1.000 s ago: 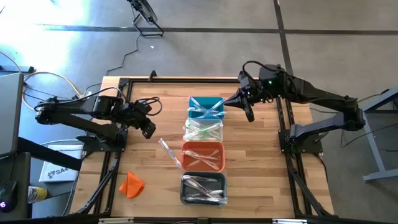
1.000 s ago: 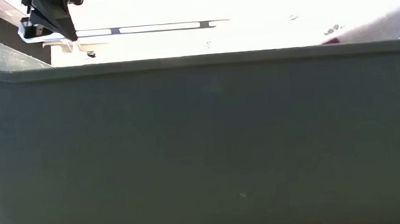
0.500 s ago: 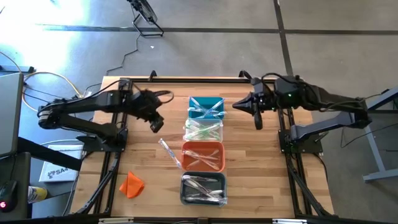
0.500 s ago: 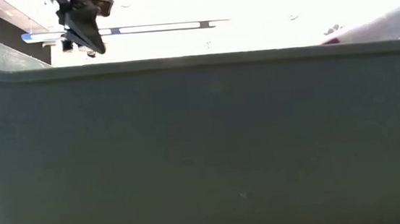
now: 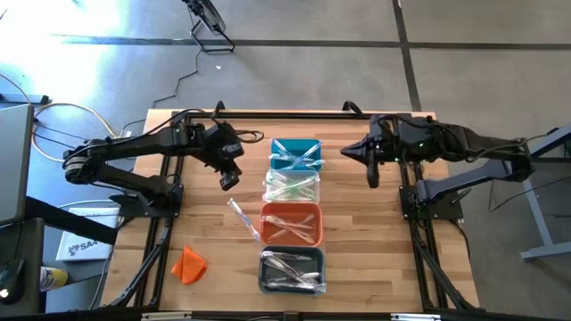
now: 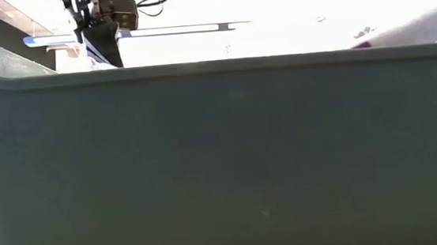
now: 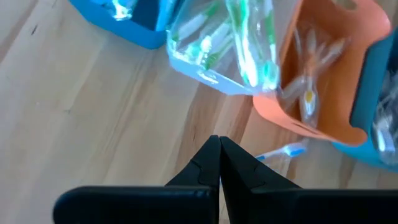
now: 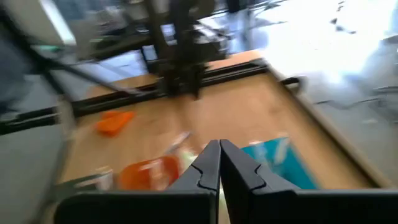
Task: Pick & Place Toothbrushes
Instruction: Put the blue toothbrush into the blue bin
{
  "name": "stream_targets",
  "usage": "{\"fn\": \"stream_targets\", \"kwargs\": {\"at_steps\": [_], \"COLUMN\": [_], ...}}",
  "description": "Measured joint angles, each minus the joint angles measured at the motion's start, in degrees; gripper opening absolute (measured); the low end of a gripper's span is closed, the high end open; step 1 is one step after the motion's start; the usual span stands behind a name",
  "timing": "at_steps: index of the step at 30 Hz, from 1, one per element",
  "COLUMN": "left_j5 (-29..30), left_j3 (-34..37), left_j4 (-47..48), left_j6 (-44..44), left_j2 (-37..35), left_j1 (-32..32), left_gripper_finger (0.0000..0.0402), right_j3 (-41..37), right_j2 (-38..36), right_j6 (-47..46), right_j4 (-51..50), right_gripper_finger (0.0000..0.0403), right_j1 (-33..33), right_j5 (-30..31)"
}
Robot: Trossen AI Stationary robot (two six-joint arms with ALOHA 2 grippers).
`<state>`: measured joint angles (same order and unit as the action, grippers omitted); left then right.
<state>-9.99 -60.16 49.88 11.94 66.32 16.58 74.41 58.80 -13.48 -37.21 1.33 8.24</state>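
Note:
Several toothbrushes lie in a row of bins: teal (image 5: 295,153), clear (image 5: 291,185), orange (image 5: 291,223) and grey (image 5: 291,271). One loose toothbrush (image 5: 243,218) lies flat on the wood just left of the orange bin, also in the left wrist view (image 7: 280,151). My left gripper (image 5: 228,181) is shut and empty, slanting down above the table left of the clear bin (image 7: 230,43). My right gripper (image 5: 343,153) is shut and empty, held high to the right of the teal bin (image 8: 273,158).
An orange cloth-like lump (image 5: 189,265) lies near the table's front left. The grey bin's wall (image 6: 222,162) fills the low view, with my left gripper (image 6: 101,45) showing above its rim. Bare wood lies on both sides of the bin row.
My left gripper has swung toward the table's right, closer to the bins, sunk a little and rolled about its own axis, staying shut. My right gripper has drawn back from the teal bin toward the table's right edge, also shut.

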Motion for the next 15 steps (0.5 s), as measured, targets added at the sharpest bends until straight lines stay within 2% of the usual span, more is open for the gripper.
{"fn": "stream_targets", "kwargs": {"at_steps": [4,6,12,15], "left_j5": [-1.5,-1.6,-1.6,-1.6], "left_j3": [0.0,0.0,0.0,0.0], "left_j4": [0.0,0.0,0.0,0.2], "left_j6": [-2.7,-2.7,-4.6,-6.5], "left_j2": [0.0,-0.1,-0.1,-0.1], "left_j1": [0.0,0.0,0.0,0.0], "left_gripper_finger": [0.0000,0.0000,0.0000,0.0000], "right_j3": [0.0,0.0,0.0,0.0], "right_j2": [-0.7,-0.6,-0.7,-0.6], "right_j6": [-2.1,-3.4,-4.9,-3.4], "right_j4": [-3.2,-5.8,-6.4,-5.5], "right_gripper_finger": [0.0002,0.0002,0.0002,0.0002], "right_j1": [0.0,0.6,3.6,3.8], "right_j5": [-9.1,-8.7,9.2,11.3]}}
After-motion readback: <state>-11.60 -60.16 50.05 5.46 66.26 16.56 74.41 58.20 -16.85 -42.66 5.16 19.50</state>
